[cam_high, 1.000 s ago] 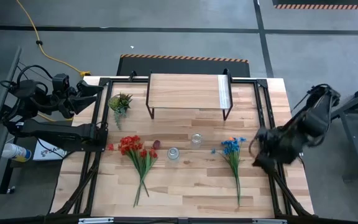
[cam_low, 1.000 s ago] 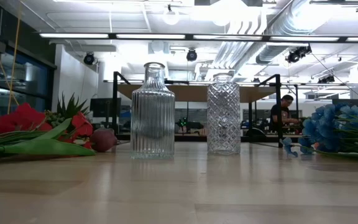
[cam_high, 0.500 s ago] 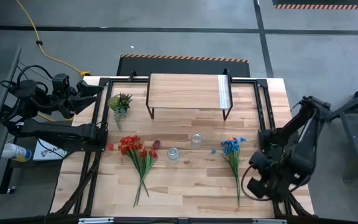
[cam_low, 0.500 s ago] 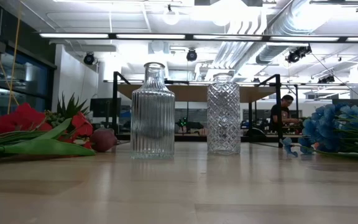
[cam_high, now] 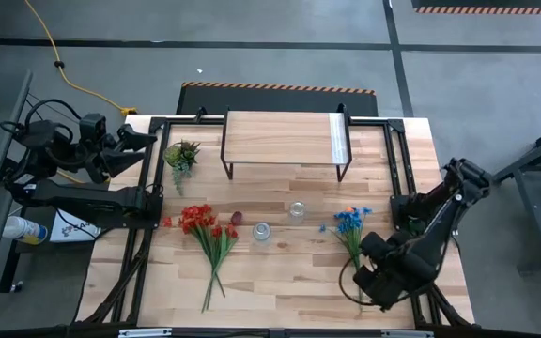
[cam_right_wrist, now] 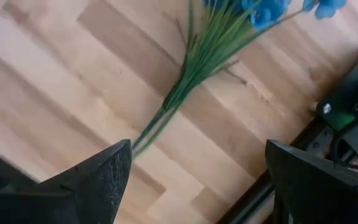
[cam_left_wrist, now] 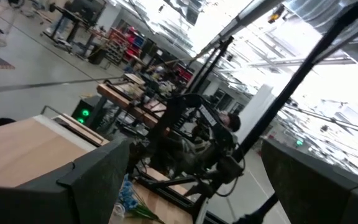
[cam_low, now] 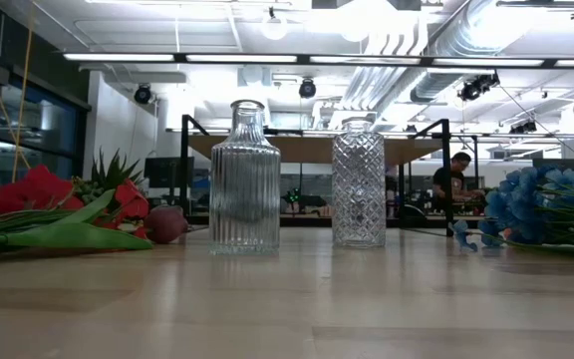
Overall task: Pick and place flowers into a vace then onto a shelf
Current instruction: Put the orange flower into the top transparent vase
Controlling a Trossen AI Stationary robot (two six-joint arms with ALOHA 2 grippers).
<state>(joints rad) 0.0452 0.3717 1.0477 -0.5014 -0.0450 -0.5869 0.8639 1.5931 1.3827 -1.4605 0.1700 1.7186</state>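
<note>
1. A wooden counter [cam_high: 289, 272] stands on a grey floor; in the low view a large workshop with bright ceiling lights lies behind it, and a person [cam_low: 450, 185] sits far off.
2. The shelf [cam_high: 285, 139] stands at the counter's far edge, near its middle, its plank top bare.
3. Two clear glass vases stand near the counter's centre: a ribbed vase [cam_low: 244, 178] and a diamond-cut vase [cam_low: 358, 182], apart from each other.
4. The red flowers [cam_high: 205, 230] lie towards the left edge, stems running to the near edge; a dark maroon tulip [cam_high: 236, 218] lies just beside the blooms.
5. The blue flowers [cam_high: 350, 230] lie towards the right edge, stems pointing to the near edge.
6. A green leafy tuft [cam_high: 181, 154] sits by the far left corner.
7. The right hand [cam_right_wrist: 194, 171] hovers over the blue stems near the near right corner, fingers spread apart; it seems not to touch them.
8. The left hand [cam_high: 137, 137] waits off the far left corner, fingers apart.
</note>
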